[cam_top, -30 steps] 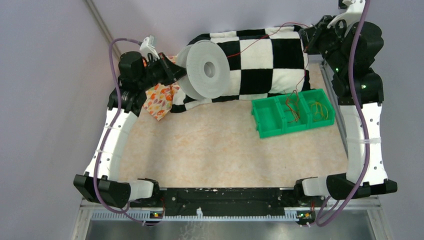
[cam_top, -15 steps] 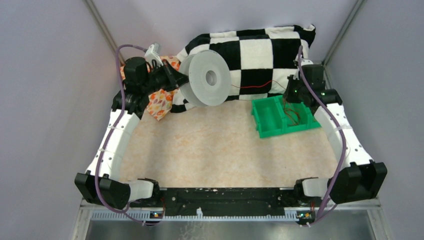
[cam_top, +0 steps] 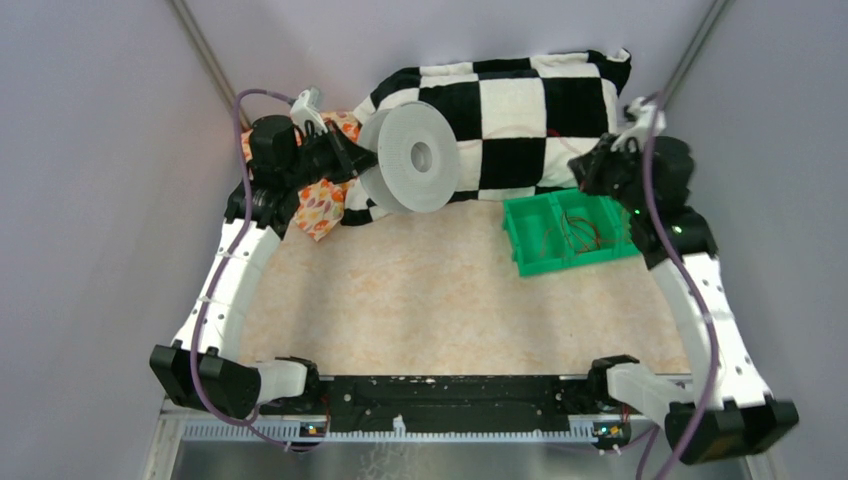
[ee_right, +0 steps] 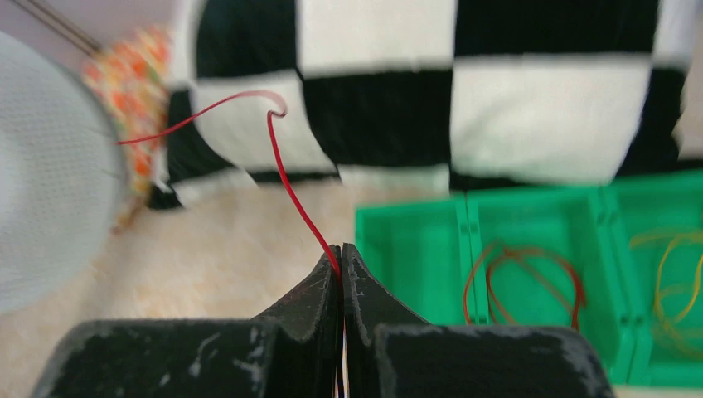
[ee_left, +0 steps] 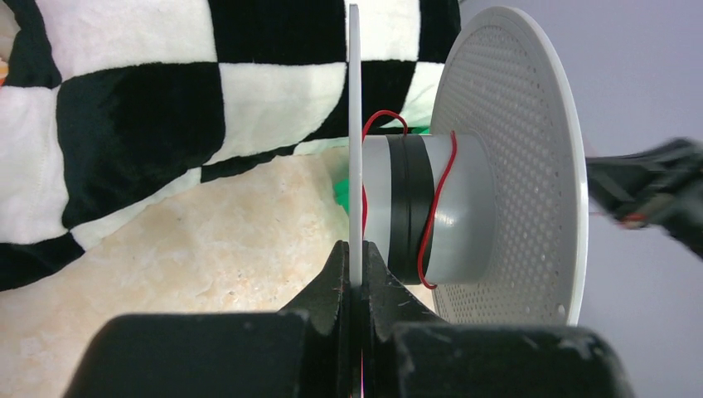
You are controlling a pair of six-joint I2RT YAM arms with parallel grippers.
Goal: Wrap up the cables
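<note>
Left gripper is pressed together on the edge of the near flange of the grey spool, holding it on edge above the table's far left, against the checkered cushion. Right gripper is pinched shut partway along a red cable. The cable runs in a slack, kinked arc back to the spool, where a few loose turns lie on the hub. Risks noted: the cable runs down between the jaws and could pull free if tension rises. The slack could let the loose turns slide along the hub or ride over the near flange. The spool, held only by a thin rim, could swivel in the pinch under a sideways pull. The green bin lies well below the right gripper. Its left compartment looks empty, the middle holds looped reddish-brown cables, and the right holds yellow cables.
</note>
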